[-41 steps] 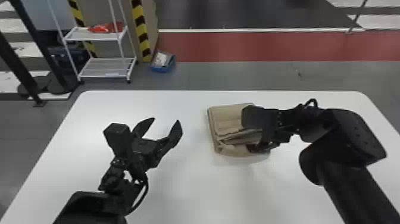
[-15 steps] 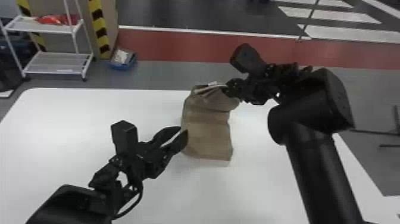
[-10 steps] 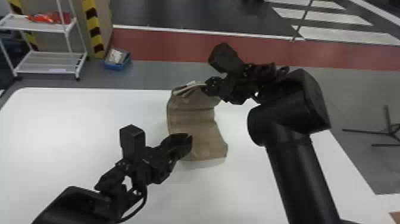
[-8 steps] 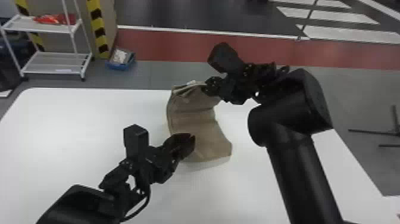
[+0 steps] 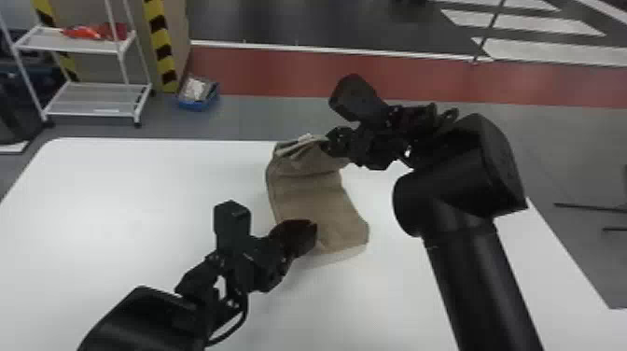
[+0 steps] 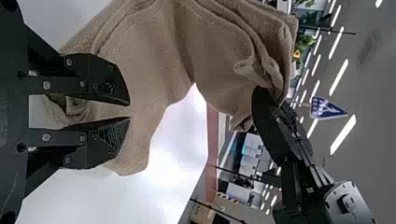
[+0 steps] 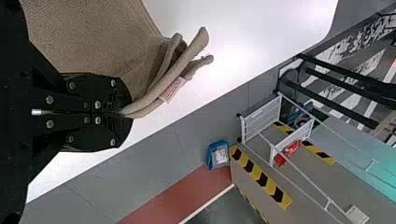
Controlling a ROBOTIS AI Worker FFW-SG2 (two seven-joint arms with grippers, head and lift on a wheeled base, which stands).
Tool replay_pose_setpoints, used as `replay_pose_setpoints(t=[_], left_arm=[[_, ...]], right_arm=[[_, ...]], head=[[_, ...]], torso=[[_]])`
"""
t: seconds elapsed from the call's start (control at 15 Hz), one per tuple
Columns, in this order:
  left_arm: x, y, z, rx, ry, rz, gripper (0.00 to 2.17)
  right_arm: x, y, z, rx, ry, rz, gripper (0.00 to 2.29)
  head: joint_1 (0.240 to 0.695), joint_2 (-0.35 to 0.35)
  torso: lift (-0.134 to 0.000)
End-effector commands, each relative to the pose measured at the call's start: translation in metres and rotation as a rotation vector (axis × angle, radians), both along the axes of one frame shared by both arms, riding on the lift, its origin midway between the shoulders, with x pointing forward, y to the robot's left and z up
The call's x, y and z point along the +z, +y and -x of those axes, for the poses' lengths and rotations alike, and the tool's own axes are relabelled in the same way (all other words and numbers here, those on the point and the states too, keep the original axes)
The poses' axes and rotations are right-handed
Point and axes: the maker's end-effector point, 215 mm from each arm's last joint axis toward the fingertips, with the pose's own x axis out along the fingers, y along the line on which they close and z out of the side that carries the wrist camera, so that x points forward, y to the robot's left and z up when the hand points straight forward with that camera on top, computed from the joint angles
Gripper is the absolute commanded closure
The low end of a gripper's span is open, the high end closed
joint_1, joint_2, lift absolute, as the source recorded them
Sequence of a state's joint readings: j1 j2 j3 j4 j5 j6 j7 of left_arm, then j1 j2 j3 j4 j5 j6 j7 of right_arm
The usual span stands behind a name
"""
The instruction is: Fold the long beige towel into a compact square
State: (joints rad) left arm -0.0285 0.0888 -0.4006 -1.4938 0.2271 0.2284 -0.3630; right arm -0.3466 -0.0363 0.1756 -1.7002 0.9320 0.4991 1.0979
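Right jaws pinch beige towel (image 5: 310,193) (soft, layered folds).

Left arm (image 5: 142,319) low, jaws nearly together; right arm (image 5: 462,186) bent, farther forward, jaws pinched tight.

Room over table (image 5: 140,196) left of towel (image 5: 308,198); right arm (image 5: 471,280) bars right side.

Plain beige all over the soft cloth towel (image 5: 312,200), white across the smooth flat table (image 5: 116,210), and bold yellow-and-black stripes down the upright tape (image 5: 161,44)!
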Motion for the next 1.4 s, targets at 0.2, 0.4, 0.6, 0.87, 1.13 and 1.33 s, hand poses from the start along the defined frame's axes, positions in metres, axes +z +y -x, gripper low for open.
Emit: replay_pose_setpoints(t=[0.2,0.4,0.6,0.87,1.13,1.33], left_arm=[[-0.026,-0.005,-0.009,0.022,0.001,-0.102,0.91],[-0.032,0.002,-0.013,0.041,0.003,-0.114,0.91],[-0.031,0.008,-0.02,0.064,-0.008,-0.126,0.91],[-0.03,0.015,-0.028,0.079,-0.017,-0.131,0.91],[-0.025,0.019,-0.031,0.088,-0.03,-0.125,0.91],[-0.024,0.02,-0.03,0.089,-0.031,-0.125,0.91]], right_arm=[[0.009,0.001,0.018,0.027,-0.026,0.018,1.65],[-0.01,-0.002,0.038,0.049,0.003,0.05,1.65],[-0.032,-0.007,0.05,0.053,0.04,0.073,1.65],[-0.051,-0.006,0.061,0.059,0.076,0.083,1.65],[-0.072,-0.005,0.064,0.055,0.115,0.096,1.64],[-0.087,-0.001,0.069,0.064,0.143,0.103,1.64]], head=[[0.695,-0.161],[0.695,-0.156],[0.695,-0.156],[0.695,-0.153],[0.695,-0.145],[0.695,-0.143]], torso=[[-0.118],[-0.118],[-0.118],[-0.118],[-0.118],[-0.118]])
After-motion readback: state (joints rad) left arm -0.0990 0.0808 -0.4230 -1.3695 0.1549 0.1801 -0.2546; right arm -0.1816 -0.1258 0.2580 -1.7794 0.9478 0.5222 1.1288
